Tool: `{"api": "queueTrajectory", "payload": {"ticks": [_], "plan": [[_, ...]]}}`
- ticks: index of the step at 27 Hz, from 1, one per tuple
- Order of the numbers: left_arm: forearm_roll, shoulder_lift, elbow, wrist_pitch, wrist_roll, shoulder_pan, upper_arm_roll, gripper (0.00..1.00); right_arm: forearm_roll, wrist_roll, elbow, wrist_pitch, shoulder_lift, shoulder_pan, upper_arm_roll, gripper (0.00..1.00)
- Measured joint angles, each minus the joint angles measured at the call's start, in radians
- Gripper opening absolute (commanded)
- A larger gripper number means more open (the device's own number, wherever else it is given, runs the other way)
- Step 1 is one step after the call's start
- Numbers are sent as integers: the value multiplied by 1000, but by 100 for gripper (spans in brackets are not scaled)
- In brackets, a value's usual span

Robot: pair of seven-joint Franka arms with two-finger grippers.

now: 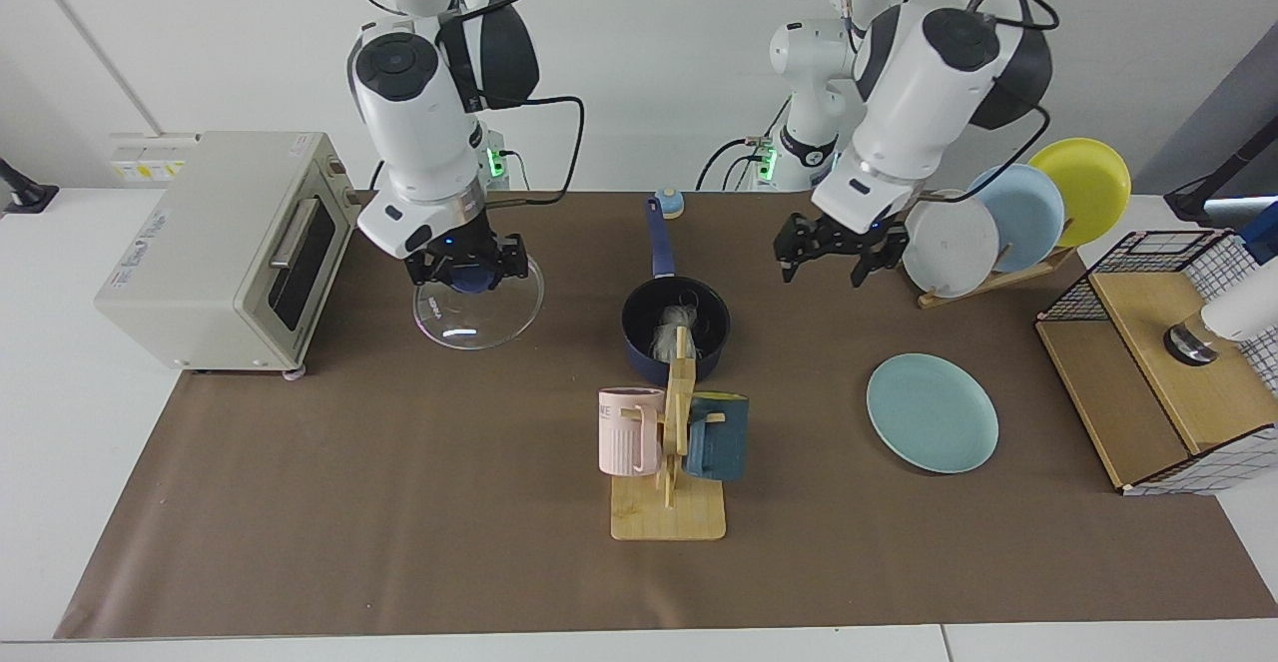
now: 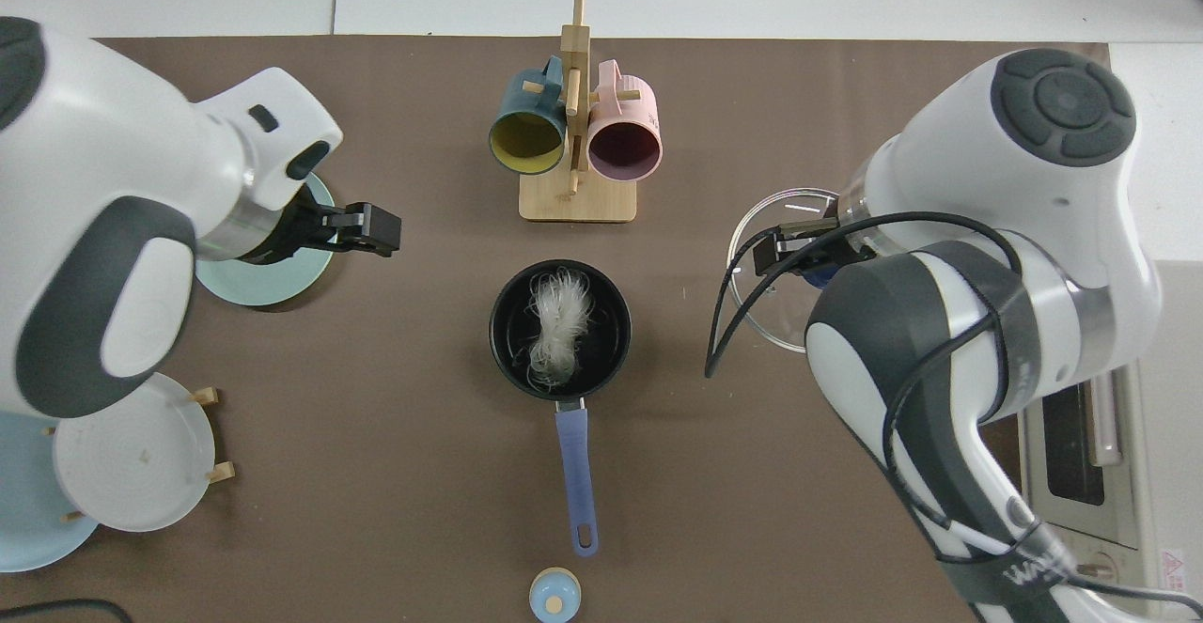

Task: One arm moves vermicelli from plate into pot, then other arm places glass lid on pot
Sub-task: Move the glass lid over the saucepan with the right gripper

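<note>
The vermicelli (image 1: pixel 669 327) (image 2: pixel 556 320) lies in a white clump inside the dark blue pot (image 1: pixel 639 352) (image 2: pixel 609 318), whose long handle points toward the arm bases. My left gripper (image 1: pixel 827 251) (image 2: pixel 365 229) hangs open and holds nothing. It is raised above the table between the pot and the bare teal plate (image 1: pixel 932 412) (image 2: pixel 268 287). My right gripper (image 1: pixel 467 273) is shut on the blue knob of the glass lid (image 1: pixel 481 311) (image 2: pixel 778 315). It holds the lid well above the table, well to the toaster side of the pot.
A wooden mug rack (image 1: pixel 667 512) with a pink and a teal mug stands just in front of the pot. A toaster oven (image 1: pixel 215 243) sits beside the right arm. A rack of grey, blue and yellow plates (image 1: pixel 1008 218) and a wire basket (image 1: pixel 1168 362) stand near the left arm.
</note>
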Motion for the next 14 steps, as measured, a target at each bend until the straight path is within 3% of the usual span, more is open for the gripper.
{"api": "queueTrajectory", "payload": {"ticks": [8, 14], "plan": [[0, -112, -1, -103, 192, 14, 183, 100, -2, 233, -7, 57, 9, 4, 146, 0], [0, -122, -6, -113, 325, 80, 210, 100, -30, 402, -9, 89, 39, 7, 242, 0]]}}
